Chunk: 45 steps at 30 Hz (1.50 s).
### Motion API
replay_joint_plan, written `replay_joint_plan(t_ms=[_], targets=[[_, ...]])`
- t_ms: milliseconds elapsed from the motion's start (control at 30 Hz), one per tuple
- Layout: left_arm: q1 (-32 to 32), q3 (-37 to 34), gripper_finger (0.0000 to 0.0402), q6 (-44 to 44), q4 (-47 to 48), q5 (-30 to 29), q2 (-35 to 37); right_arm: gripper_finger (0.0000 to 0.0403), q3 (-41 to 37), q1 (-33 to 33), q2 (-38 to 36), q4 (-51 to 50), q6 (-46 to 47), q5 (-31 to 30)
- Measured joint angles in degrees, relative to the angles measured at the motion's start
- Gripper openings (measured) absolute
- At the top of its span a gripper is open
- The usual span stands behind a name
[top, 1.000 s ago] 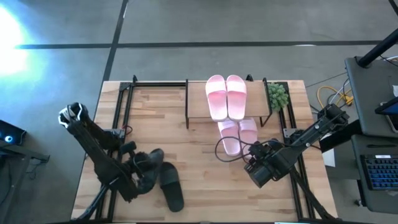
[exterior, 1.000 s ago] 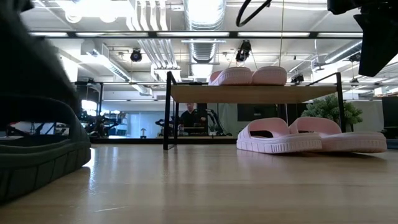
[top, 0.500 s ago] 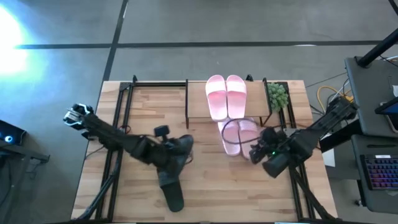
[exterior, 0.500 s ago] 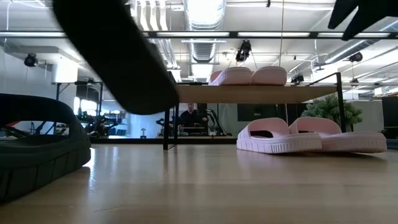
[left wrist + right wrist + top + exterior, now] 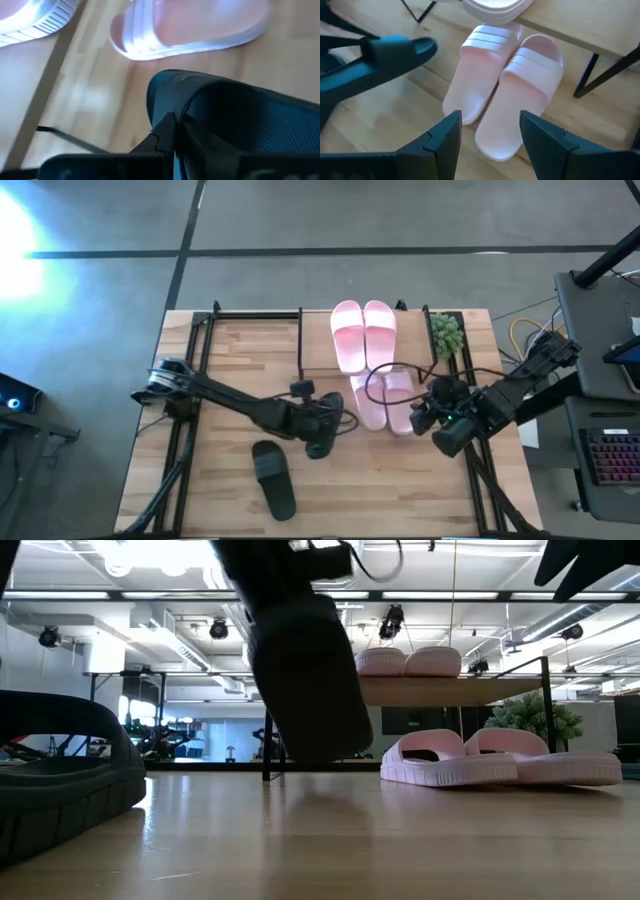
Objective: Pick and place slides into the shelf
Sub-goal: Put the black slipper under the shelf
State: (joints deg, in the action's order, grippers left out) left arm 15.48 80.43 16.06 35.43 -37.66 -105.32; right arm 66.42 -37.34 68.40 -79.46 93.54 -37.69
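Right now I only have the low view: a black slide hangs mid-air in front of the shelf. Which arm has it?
Observer: The left tool has it, shut on the black slide, just beside the lower pink pair on the table.
Operator: Where's the right tool?
Observer: The right tool is open and holds nothing, on the other side of that pair.
Operator: Any room on top of the shelf?
Observer: The top pink pair sits mid-board; the shelf shows bare wood on both sides of it.
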Motion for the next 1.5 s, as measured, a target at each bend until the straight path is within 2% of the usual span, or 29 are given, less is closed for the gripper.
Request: replay_joint_plan(t_ms=[133, 233, 400, 600, 767, 1067, 1133, 1300, 1500], targets=[[-0.5, 6.7, 0.0, -0.5, 9.4, -5.8, -6.0, 0.0191, -0.4, 0.0, 0.0, 0.0, -0.7, 0.0], [-1.0, 10.3, 0.0, -0.6, 15.4, -6.7, -9.2, 0.0192, -0.8, 0.0, 0.0, 0.0, -0.8, 0.0], [-1.2, 10.6, 0.0, -4.1, 16.0, -6.8, -11.5, 0.0192, -2.2, 0.0, 0.0, 0.0, -0.7, 0.1], [-1.2, 9.0, 0.0002, -4.5, 16.3, -6.7, -10.9, 0.0192, -4.0, 0.0, -0.1, 0.3, -0.6, 1.3], [-1.3, 9.0, 0.0035, -4.5, 16.1, -5.9, -10.6, 0.0192, -4.4, 0.0, -0.1, 0.4, -0.6, 2.1], [-1.1, 9.0, 0.0125, -4.4, 16.3, -2.8, -9.7, 0.0192, -4.4, 0.0, -0.1, 0.4, -0.6, 2.1], [-0.9, 9.8, 0.0138, -4.4, 16.6, -0.3, -8.4, 0.0192, -4.4, 0.0, -0.1, 0.4, -0.6, 2.1], [-0.8, 10.3, 0.015, -3.6, 16.3, 7.4, -3.7, 0.0192, -4.4, 0.0, -0.1, 0.4, -0.6, 2.1], [0.5, 10.0, 0.0151, 5.9, 23.3, 12.6, 4.8, 0.0192, -4.4, 0.0, -0.3, 0.5, -0.6, 2.1]])
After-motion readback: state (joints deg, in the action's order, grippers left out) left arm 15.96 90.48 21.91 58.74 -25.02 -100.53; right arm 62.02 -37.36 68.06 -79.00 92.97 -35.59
